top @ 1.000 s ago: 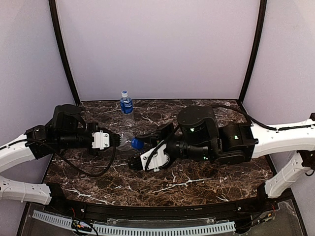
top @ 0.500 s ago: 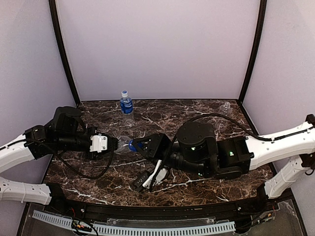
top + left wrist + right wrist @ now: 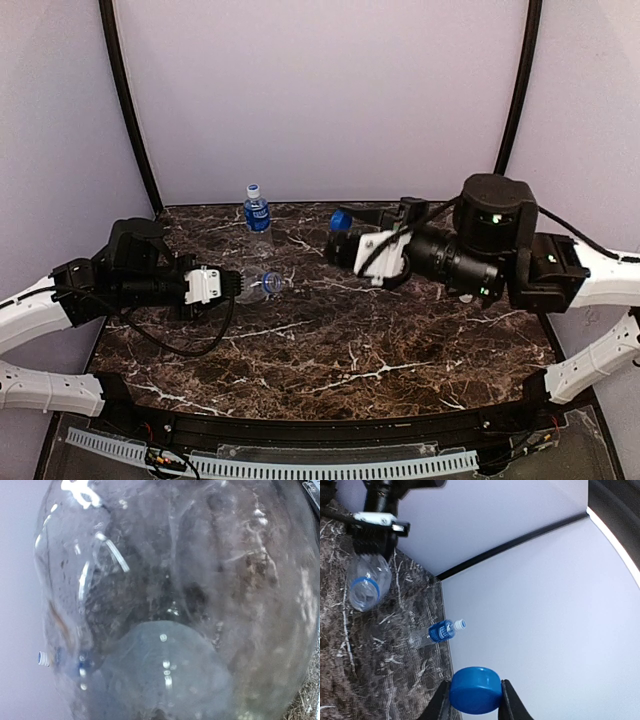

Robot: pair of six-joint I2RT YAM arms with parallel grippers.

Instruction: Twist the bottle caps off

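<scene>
The blue cap (image 3: 475, 690) is off, clamped between the right fingers (image 3: 510, 705), high over the back of the counter (image 3: 400, 340). The left fingers (image 3: 228, 286) clench the clear bottle (image 3: 255, 285), held level, open neck rightward. A blue-labelled bottle (image 3: 257, 212) stands behind it.

Upright bottle (image 3: 257, 213) at table (image 3: 400, 340) rear, sideways bottle (image 3: 260, 285) before it in left gripper (image 3: 240, 285), cap (image 3: 341, 219) rightward in right gripper (image 3: 342, 228)

A robot lab booth: plain lilac walls (image 3: 320, 100) and black corner posts (image 3: 125, 100) enclose a marble-patterned table (image 3: 400, 350).
</scene>
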